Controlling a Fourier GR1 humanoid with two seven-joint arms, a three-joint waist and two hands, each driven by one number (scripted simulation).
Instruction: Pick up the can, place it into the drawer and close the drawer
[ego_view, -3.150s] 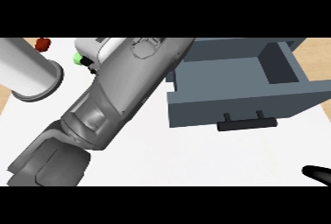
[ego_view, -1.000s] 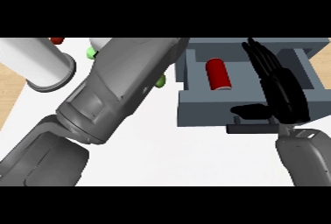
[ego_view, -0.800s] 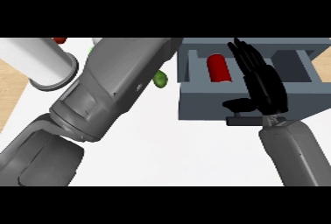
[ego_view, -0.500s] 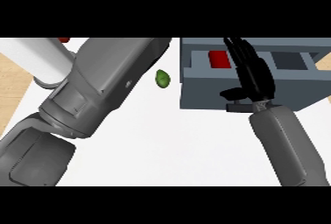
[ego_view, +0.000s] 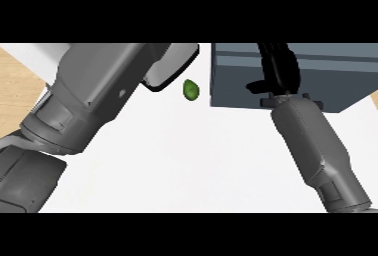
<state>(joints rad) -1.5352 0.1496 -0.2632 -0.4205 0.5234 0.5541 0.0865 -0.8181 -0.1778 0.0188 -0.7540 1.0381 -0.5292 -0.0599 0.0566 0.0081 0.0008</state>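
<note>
A second ago the drawer (ego_view: 236, 85) lay open with the red can inside. Now it shows only its grey front and top, and the can is out of sight. The right robot hand (ego_view: 279, 70) has moved up, fingers straight against that front. The green thing (ego_view: 191, 90) now shows clear of the left forearm (ego_view: 96, 100).

A small green oval thing (ego_view: 191, 90) lies on the white counter (ego_view: 199, 165), toward 12 o'clock from the view's middle (what it is, I cannot tell). Pale wood (ego_view: 18, 90) shows at 10 o'clock, beyond the counter's edge.
</note>
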